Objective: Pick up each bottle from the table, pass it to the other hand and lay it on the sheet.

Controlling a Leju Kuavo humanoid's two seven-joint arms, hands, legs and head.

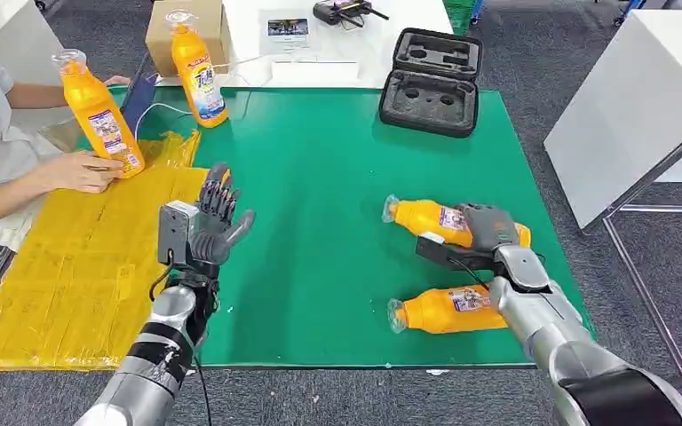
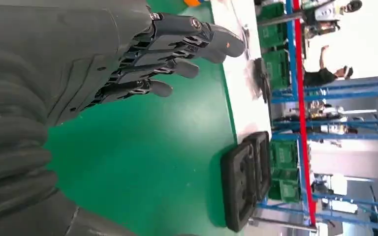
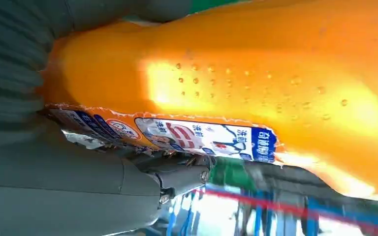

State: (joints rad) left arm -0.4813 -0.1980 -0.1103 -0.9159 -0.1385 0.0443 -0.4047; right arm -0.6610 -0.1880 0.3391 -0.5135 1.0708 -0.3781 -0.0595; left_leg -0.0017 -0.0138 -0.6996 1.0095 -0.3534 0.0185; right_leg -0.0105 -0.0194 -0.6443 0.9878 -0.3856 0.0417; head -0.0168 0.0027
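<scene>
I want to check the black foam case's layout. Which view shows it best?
The head view: the black foam case lies open at the table's far edge, both halves and cutouts visible. The left wrist view shows it turned and at a slant. In the right wrist view a bottle blocks the scene.

Lab — blue racks [image 2: 325, 123], green crates [image 2: 280, 64]

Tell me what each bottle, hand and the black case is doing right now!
Far lying bottle: on its side just above the green mat, right hand wrapped over it.
Near lying bottle: on its side, untouched.
Standing bottle: upright, alone.
Tilted bottle: held by a person's hand over the yellow sheet.
Left hand: raised, holding nothing, fingers apart.
Case: lid open.
</scene>
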